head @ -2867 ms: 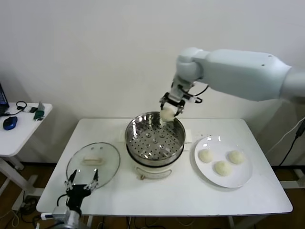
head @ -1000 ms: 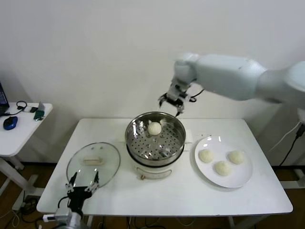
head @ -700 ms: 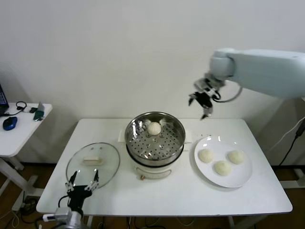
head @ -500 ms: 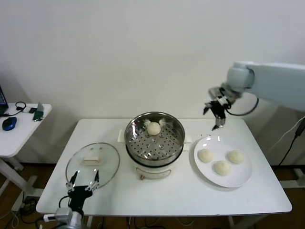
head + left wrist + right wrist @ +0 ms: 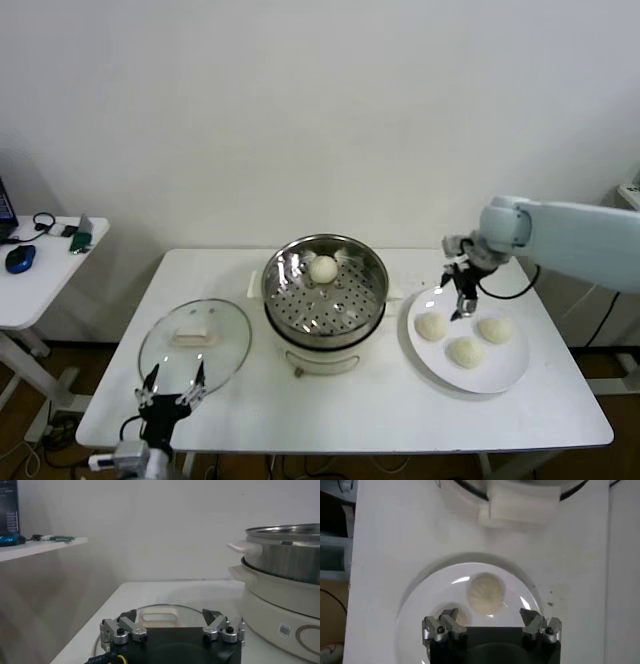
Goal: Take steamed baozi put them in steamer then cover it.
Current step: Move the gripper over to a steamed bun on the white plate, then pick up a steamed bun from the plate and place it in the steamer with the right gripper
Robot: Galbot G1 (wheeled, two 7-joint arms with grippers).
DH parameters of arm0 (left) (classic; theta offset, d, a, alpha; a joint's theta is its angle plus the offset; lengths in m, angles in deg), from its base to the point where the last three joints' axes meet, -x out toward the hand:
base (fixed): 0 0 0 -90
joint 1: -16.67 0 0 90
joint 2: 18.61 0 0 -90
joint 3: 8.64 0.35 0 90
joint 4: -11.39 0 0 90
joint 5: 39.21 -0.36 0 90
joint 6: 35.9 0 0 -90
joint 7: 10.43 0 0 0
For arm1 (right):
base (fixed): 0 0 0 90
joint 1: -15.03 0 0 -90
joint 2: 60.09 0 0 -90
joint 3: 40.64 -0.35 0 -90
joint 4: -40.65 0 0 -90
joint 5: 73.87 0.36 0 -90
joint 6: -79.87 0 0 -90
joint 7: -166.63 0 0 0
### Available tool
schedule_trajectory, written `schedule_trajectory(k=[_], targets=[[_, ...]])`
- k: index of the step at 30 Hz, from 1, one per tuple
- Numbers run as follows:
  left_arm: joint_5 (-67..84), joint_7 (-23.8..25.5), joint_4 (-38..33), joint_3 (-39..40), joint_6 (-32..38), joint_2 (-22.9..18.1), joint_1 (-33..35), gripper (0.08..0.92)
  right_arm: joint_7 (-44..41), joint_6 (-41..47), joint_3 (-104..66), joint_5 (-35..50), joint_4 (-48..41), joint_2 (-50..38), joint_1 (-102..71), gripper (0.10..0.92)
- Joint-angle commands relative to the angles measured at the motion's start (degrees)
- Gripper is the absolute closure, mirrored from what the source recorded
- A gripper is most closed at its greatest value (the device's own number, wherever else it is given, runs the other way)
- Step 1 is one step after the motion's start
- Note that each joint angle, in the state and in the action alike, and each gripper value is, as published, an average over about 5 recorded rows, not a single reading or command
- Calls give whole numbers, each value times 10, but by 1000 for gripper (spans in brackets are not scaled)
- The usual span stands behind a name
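I have the right arm reaching in from the right side of the head view, forearm nearly level, wrist bent so the right gripper [image 5: 461, 296] points down over the back-left part of the white plate [image 5: 505, 378]. Its fingers are spread wide with nothing between them. From the right wrist camera I look straight down past the gripper [image 5: 491, 626] at one steamed baozi [image 5: 485, 594] sitting between the two fingertips' lines but below them, not touched; a second bun [image 5: 456, 616] is partly hidden behind one finger.

In the head view the plate carries three buns: one at the left [image 5: 431, 326], one at the front [image 5: 466, 351] and one at the right [image 5: 495, 329]. A fourth baozi [image 5: 323, 268] lies inside the steamer [image 5: 325, 292], on the perforated floor towards the back wall.

The glass cover [image 5: 195, 341] lies flat on the table [image 5: 360, 412], left of the steamer (handle up). The left gripper [image 5: 171, 386] is parked low at the table's front-left edge, just in front of the cover, fingers apart and empty; its wrist camera shows the gripper [image 5: 171, 626] level with the tabletop, facing the cover [image 5: 160, 615] and the steamer [image 5: 285, 552].
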Motion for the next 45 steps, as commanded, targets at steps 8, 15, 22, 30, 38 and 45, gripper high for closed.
schedule_trajectory(k=[8,15,22,30,38,45], targets=[[-7,-1,0,1,5,-3,6,177,20,15,-108,-77,-75,21,-150,203],[-10,-2,1,0,10,-3,10,177,21,11,-129,-91,-109,40,-172,203],[-10,-3,2,0,13,-3,11,177,18,4,-137,-99,-127,45,-182,204],[-9,-4,3,-2,13,-3,9,177,18,0,-158,-97,-139,54,-195,270],[-8,-5,2,-2,13,-3,10,177,6,-11,-158,-94,-145,55,-175,351],[-8,-5,0,-3,12,-4,8,177,-22,-23,-91,-46,-94,34,-42,378]])
